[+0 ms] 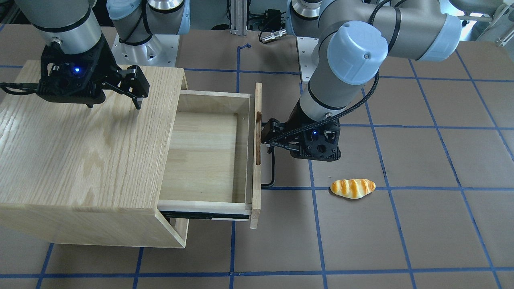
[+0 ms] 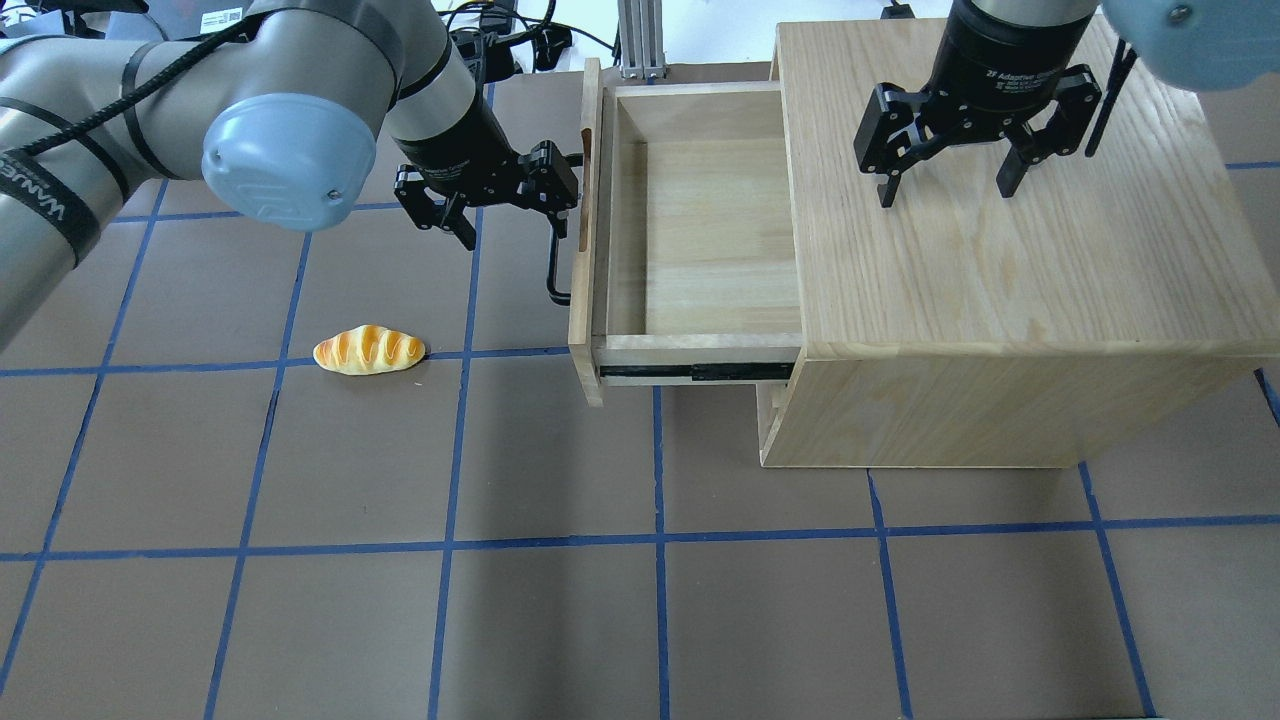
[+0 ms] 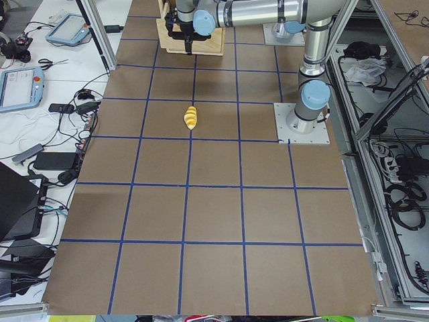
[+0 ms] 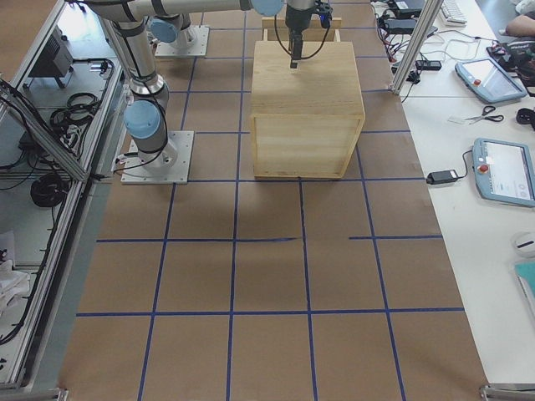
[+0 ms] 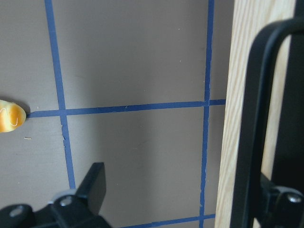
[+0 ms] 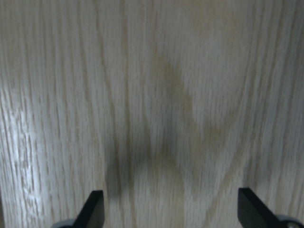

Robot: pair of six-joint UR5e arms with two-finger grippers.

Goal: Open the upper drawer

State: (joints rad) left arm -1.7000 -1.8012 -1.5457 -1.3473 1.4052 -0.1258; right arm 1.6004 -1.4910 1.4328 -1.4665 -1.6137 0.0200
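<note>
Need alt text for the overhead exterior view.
The upper drawer stands pulled out, empty, the open left gripper at its black handle. The open right gripper hovers above the cabinet top; a bread roll lies on the table.

upper drawer (image 2: 700, 240): wide, shallow, pale wood, level | state: pulled well out of the oak-grain cabinet (image 2: 1000, 250) toward the left, bare plank floor showing | front panel upright at left end, oblong notch (image 1: 258, 138) in top edge | black bar handle (image 2: 553, 270) on outer face | black slide rail (image 2: 695, 372) exposed on near side
</note>
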